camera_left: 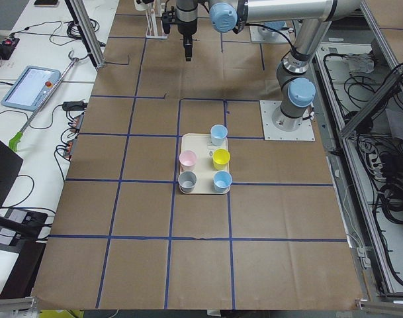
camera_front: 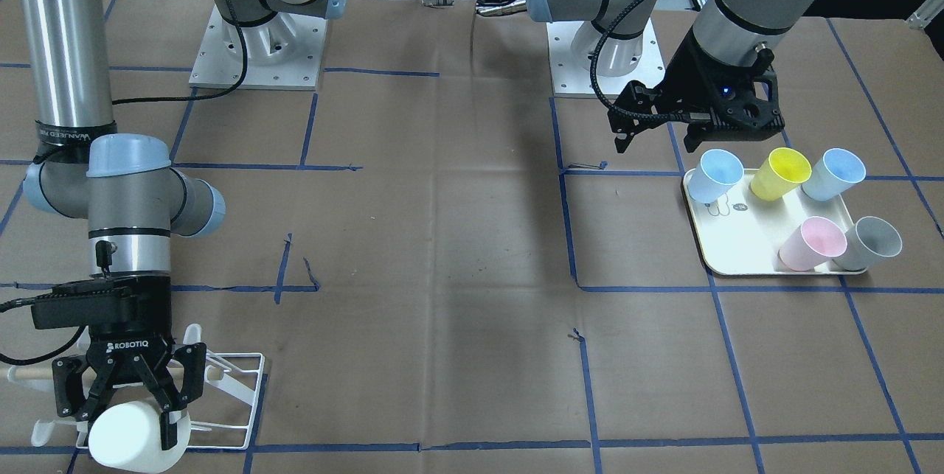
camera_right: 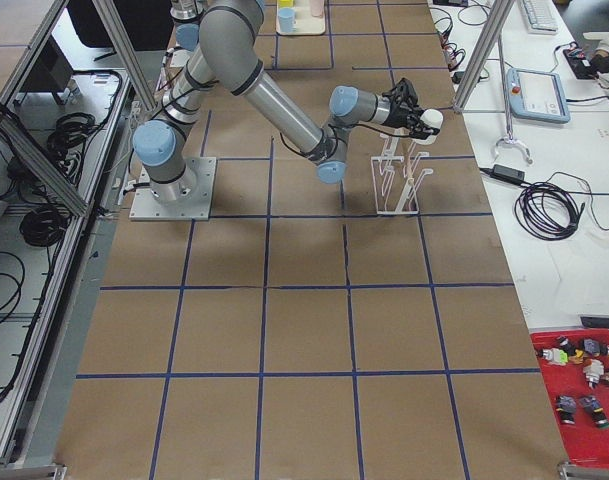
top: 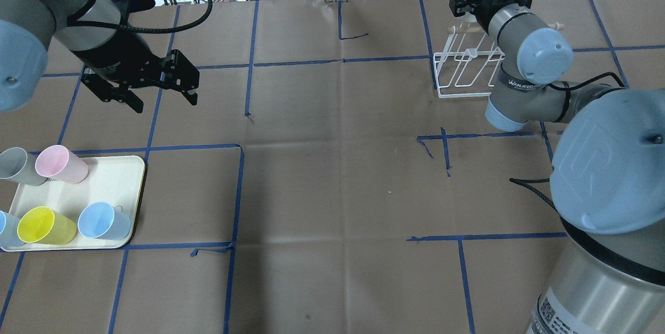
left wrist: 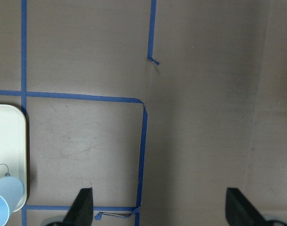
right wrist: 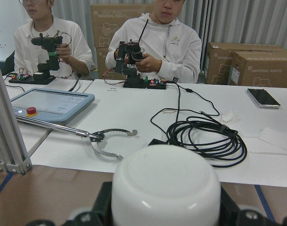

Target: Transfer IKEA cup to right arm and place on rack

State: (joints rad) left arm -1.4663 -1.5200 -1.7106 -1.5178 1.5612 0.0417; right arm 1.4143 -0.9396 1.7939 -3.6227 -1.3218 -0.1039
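White IKEA cup (camera_front: 129,441) is clamped between the short linkage fingers of the right gripper (camera_front: 131,415). It is held directly over the white wire rack (camera_front: 236,385), which stands near the table's (camera_front: 442,238) edge on the operators' side, on the robot's right. Whether the cup touches a prong cannot be told. A wooden dowel (camera_front: 29,371) is laid across the rack.

The left gripper (camera_front: 658,138) is held above the table with its fingers spread apart and nothing between them, beside a cream tray (camera_front: 737,253). On the tray are seen a light blue cup (camera_front: 719,173), a yellow cup (camera_front: 780,173), a second light blue cup (camera_front: 833,173), a pink cup (camera_front: 811,242) and a grey cup (camera_front: 870,244).
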